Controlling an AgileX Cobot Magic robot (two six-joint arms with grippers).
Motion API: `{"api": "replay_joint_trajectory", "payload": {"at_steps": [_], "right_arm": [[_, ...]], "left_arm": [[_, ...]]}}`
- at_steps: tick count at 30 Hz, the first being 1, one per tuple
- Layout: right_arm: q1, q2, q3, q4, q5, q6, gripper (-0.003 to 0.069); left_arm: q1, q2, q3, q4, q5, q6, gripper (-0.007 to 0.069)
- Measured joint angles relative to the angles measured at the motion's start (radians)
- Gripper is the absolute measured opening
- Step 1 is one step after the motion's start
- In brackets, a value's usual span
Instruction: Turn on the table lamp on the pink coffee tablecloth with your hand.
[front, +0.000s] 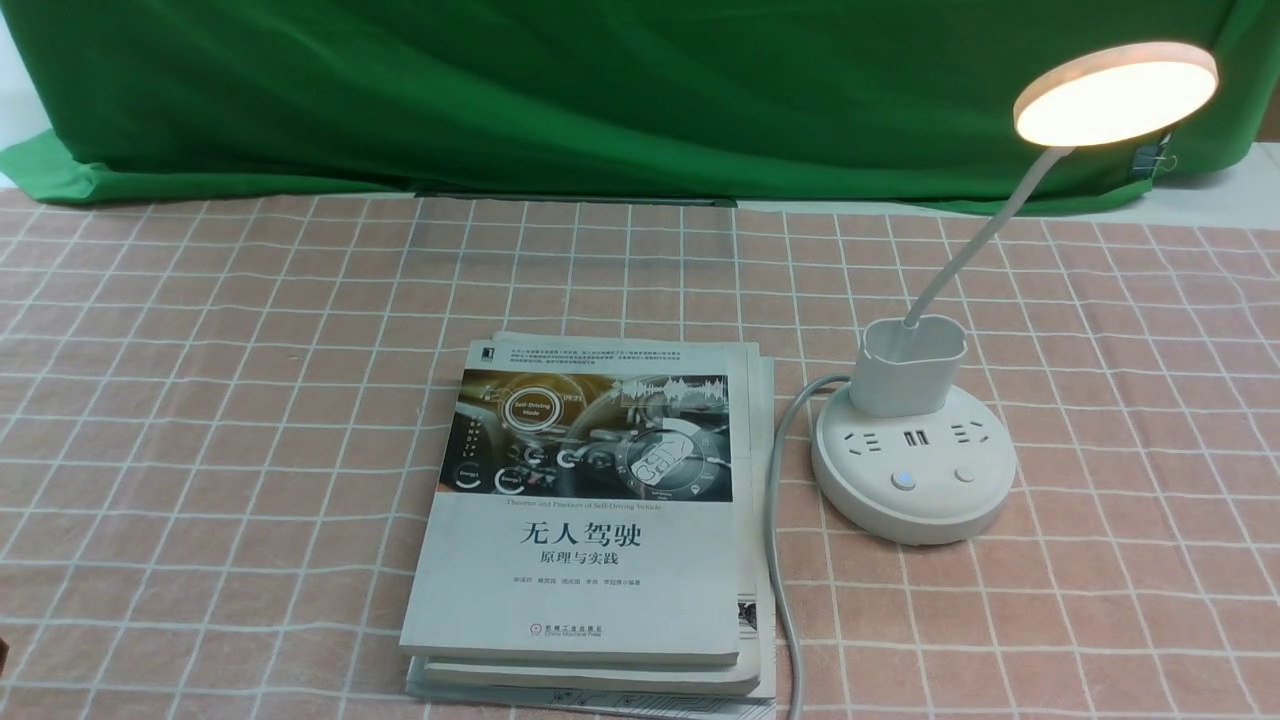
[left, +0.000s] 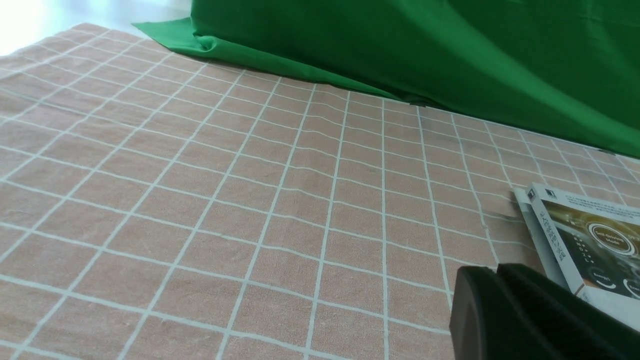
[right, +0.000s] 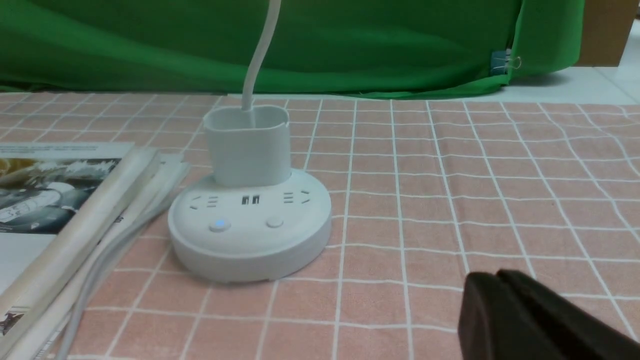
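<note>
Table lamp (front: 914, 465), one, white: at the right of the scene, standing upright on the pink coffee tablecloth (front: 250, 420). Round base with sockets and two buttons; left button (front: 903, 481) showing bluish, right button (front: 964, 475) plain. Cup-shaped holder (front: 908, 370) at the far part of the base; thin neck (front: 985, 240) rising from it and leaning right. Disc head (front: 1115, 95), tilted, lit a warm white.

Cable (front: 777, 500), one, grey: from the left side of the lamp base, running toward the near edge alongside the books.

Books (front: 590, 580), a stack, left of the lamp and near the middle of the scene; top cover with a dark car-interior picture and Chinese title, lying face up.

Backdrop cloth (front: 600, 100), green: hanging across the far side, behind the tablecloth. Clip (front: 1147, 160), dark, at its far right part.

Left gripper (left: 492, 270), black: fingertips together, nothing held, over the left part of the tablecloth.

Right gripper (right: 492, 277), black: fingertips together, nothing held, apart from the lamp.
</note>
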Motion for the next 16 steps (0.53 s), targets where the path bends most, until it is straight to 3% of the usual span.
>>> {"api": "replay_joint_trajectory", "payload": {"at_steps": [16], "right_arm": [[0.000, 0.000, 0.000, -0.001, 0.000, 0.000, 0.0067]], "left_arm": [[0.000, 0.000, 0.000, 0.000, 0.000, 0.000, 0.0019]]}}
